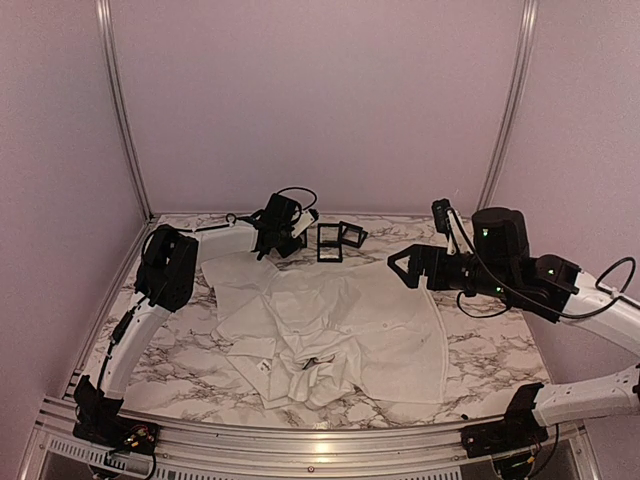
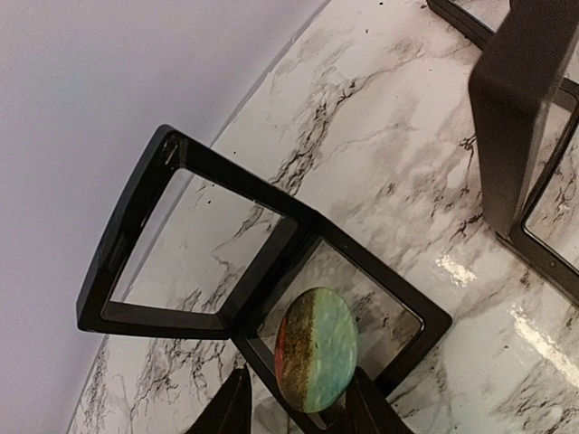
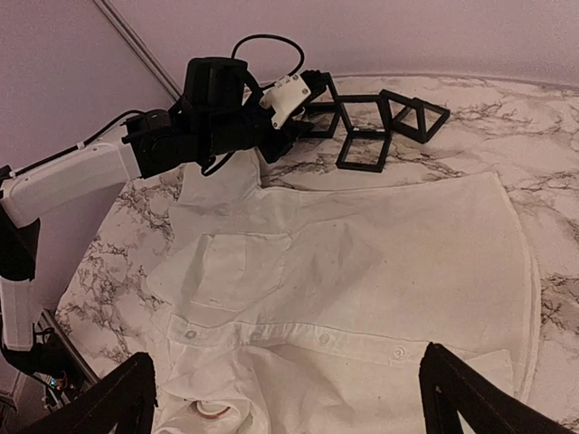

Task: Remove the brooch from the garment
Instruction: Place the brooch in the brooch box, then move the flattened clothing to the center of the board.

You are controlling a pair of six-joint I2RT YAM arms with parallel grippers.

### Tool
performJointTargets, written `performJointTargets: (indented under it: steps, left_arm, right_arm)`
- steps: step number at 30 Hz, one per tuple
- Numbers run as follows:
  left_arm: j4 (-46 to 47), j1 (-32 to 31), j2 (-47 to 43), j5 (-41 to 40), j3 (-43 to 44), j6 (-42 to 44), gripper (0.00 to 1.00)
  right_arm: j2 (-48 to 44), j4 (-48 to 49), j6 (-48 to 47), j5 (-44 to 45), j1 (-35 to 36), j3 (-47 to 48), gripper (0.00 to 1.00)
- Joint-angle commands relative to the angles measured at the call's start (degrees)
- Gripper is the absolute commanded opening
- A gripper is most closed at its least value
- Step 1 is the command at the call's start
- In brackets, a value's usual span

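The brooch (image 2: pixel 317 360) is a round disc, green on one half, brown and red on the other. It lies on the lower half of an open black frame case (image 2: pixel 271 271) at the back of the table. My left gripper (image 2: pixel 301 402) is open around it, with a gap showing at the left finger (image 2: pixel 231 407). The white shirt (image 1: pixel 340 330) lies spread and crumpled mid-table, and it also shows in the right wrist view (image 3: pixel 362 271). My right gripper (image 3: pixel 289 402) is wide open and empty above the shirt's button placket.
More open black frame cases (image 1: pixel 335 240) stand at the back of the marble table, one close on the right in the left wrist view (image 2: pixel 516 117). The back wall is just behind them. The left arm (image 3: pixel 90 172) reaches along the shirt's far-left edge.
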Motion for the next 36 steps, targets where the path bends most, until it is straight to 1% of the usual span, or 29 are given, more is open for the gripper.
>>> performJointTargets:
  steps: [1,16,20,24,31,36]
  left_arm:
    - [-2.11,-0.19,-3.4,1.44,-0.85,-1.19,0.37]
    - [-4.86,-0.07,-4.45,4.15,-1.36,-3.95,0.39]
    - [-4.82,-0.02,-5.43,4.94,-2.25,-4.48,0.41]
    - [-4.62,0.01,-6.51,5.07,-3.18,-4.8,0.42]
    - [-4.08,0.01,-9.62,6.37,-5.21,-6.5,0.43]
    - [-3.05,0.01,-13.76,7.81,-9.57,-9.4,0.46]
  right_arm:
    - [-1.15,0.38,0.27,0.28,-0.35,-0.33,0.99]
    - [-2.01,0.16,0.75,-0.47,-0.39,-0.38,0.98]
    - [-2.23,0.03,0.96,-0.85,-0.4,-0.65,0.98]
    - [-2.36,-0.08,0.98,-1.04,-0.39,-0.73,0.98]
    - [-2.27,-0.48,0.57,-0.75,-0.39,-0.34,0.99]
    - [-2.07,0.3,0.45,-0.56,-0.39,-0.68,0.99]
